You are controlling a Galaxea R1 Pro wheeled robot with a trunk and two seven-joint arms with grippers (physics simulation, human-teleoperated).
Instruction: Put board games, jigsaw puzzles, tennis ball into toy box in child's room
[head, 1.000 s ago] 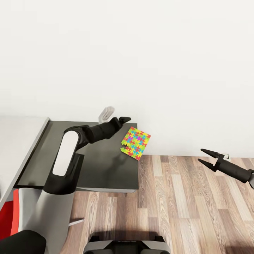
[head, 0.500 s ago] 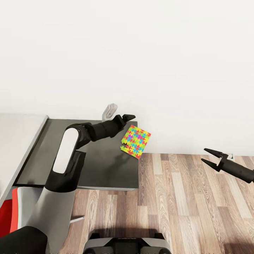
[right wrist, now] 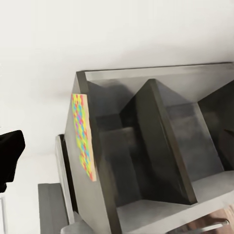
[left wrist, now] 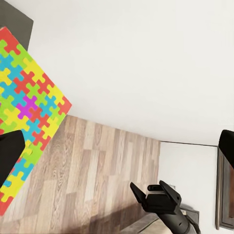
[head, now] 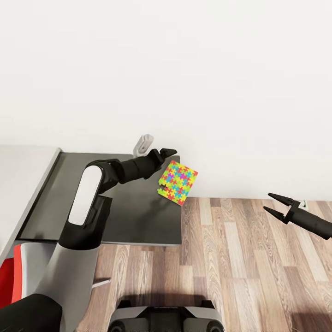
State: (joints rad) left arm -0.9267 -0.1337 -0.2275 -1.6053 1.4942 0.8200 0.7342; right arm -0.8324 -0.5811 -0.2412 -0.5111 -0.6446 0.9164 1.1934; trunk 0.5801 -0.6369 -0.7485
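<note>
- Your left arm (head: pixel 90 193) reaches forward over the dark table (head: pixel 133 216), its forearm angled toward the far right corner of the tabletop.
- Your left gripper (head: pixel 163 154) sits at that corner, just beside the upper edge of the jigsaw puzzle (head: pixel 177 182). From the head view its fingers overlap into one dark shape, so you cannot tell from there how the jaws stand.
- In the left wrist view, one dark finger (left wrist: pixel 9 151) shows at one edge of the picture and the other at the opposite edge, well apart, so the jaws are spread wide. The near finger overlaps the puzzle (left wrist: pixel 27 112), but whether it touches the puzzle is hard to tell from this angle.
- The puzzle is a bright square of interlocking coloured pieces. It lies at the table's far right corner, turned diagonally, with its right part hanging past the table edge over the wooden floor (head: pixel 249 258).
- The small grey piece seen against the white wall (head: pixel 184 69), just left of the left gripper, is part of your left arm's wrist.
- Your right gripper (head: pixel 275 205) hangs out over the floor, well apart from the table and the puzzle. Its two pointed fingers are parted, with nothing between them.
- The right wrist view looks at the table's underside compartments (right wrist: pixel 161 146), with the puzzle (right wrist: pixel 83 136) seen edge-on along the tabletop.
- The left wrist view also catches your right gripper (left wrist: pixel 156 197) across the floor, jaws released.
</note>
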